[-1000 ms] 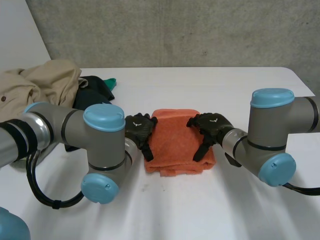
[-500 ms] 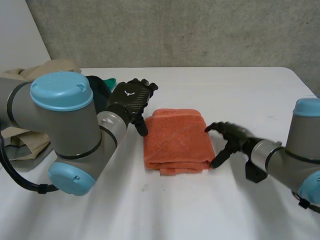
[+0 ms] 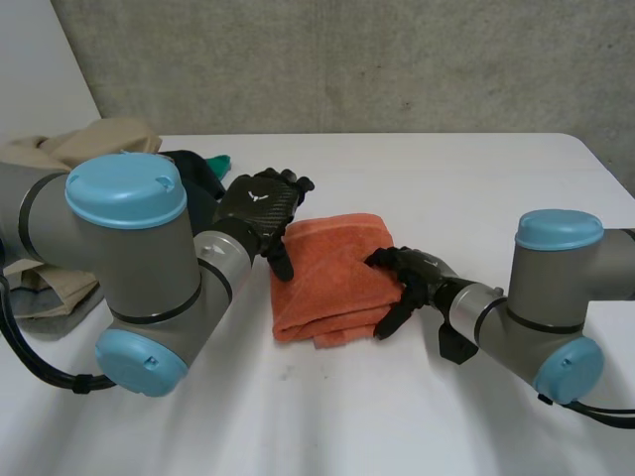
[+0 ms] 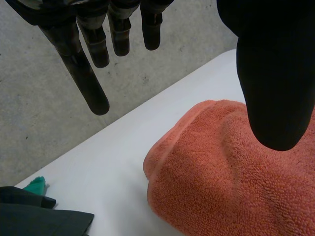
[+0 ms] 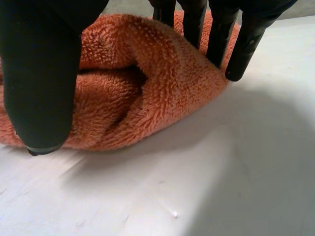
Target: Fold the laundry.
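Observation:
A folded orange towel [image 3: 332,278] lies in the middle of the white table [image 3: 446,178]. My left hand [image 3: 260,210] hovers open just above the towel's far left corner, with its fingers [image 4: 93,64] straight and clear of the towel [image 4: 231,182]. My right hand [image 3: 412,278] is open and presses against the towel's right edge. There its fingers [image 5: 219,34] lie straight over the top of the bunched towel [image 5: 147,83], and the thumb [image 5: 42,73] rests against its near side.
A pile of clothes sits at the table's far left: a beige garment [image 3: 89,144], a dark garment [image 3: 193,174] and a green piece [image 3: 218,161]. The dark garment [image 4: 44,216] lies close beside my left hand. A concrete wall [image 3: 347,59] stands behind the table.
My left hand lifted off the towel's left edge and moved back. My right hand drew away to the right, then came back against the right edge, shoving the towel leftward and bunching it.

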